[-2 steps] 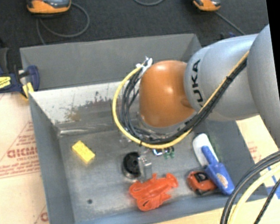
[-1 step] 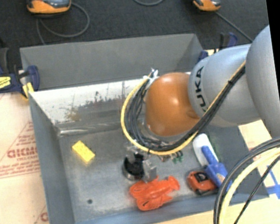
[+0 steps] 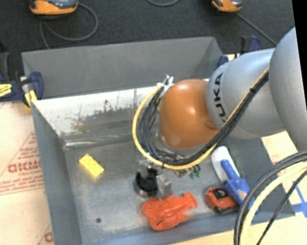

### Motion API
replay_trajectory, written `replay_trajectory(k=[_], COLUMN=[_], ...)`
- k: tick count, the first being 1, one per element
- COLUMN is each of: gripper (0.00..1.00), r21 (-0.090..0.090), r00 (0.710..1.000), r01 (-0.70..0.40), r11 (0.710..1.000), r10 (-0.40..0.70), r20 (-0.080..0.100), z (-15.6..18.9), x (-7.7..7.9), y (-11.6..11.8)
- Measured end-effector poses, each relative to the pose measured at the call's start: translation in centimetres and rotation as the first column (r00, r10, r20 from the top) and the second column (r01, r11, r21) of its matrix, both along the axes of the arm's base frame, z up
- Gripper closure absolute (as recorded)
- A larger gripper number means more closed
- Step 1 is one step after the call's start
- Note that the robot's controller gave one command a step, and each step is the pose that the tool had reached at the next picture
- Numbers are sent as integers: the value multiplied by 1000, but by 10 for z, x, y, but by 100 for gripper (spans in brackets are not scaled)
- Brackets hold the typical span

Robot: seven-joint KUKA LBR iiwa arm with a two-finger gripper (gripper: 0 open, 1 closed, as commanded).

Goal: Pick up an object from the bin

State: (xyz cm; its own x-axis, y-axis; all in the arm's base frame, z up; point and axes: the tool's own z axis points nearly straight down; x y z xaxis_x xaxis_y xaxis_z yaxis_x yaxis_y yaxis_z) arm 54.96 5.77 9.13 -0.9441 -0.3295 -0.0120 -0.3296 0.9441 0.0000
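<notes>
A small, lumpy black thing [image 3: 145,182] is seen on the floor of the bin [image 3: 56,178], near its middle and just beside the claw [image 3: 157,183]. Its long axis cannot be made out. The arm [image 3: 263,98] is reached in from the right, with its orange cover [image 3: 183,115] bent down over the claw and ringed by cables [image 3: 138,132]. Whether the claw is open or closed cannot be told. Just below it, a crumpled red-orange thing [image 3: 169,210] is laid with its long axis left to right along the near wall. A yellow block [image 3: 91,166] is set well apart on the left.
</notes>
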Motion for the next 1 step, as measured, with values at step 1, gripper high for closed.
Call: replay_trajectory(k=[1], gripper=[100], r21=[-3], r00=[1000], r01=[-19], r11=[1000], r10=[19], r20=[-9], z=[127], x=[-11], y=[23])
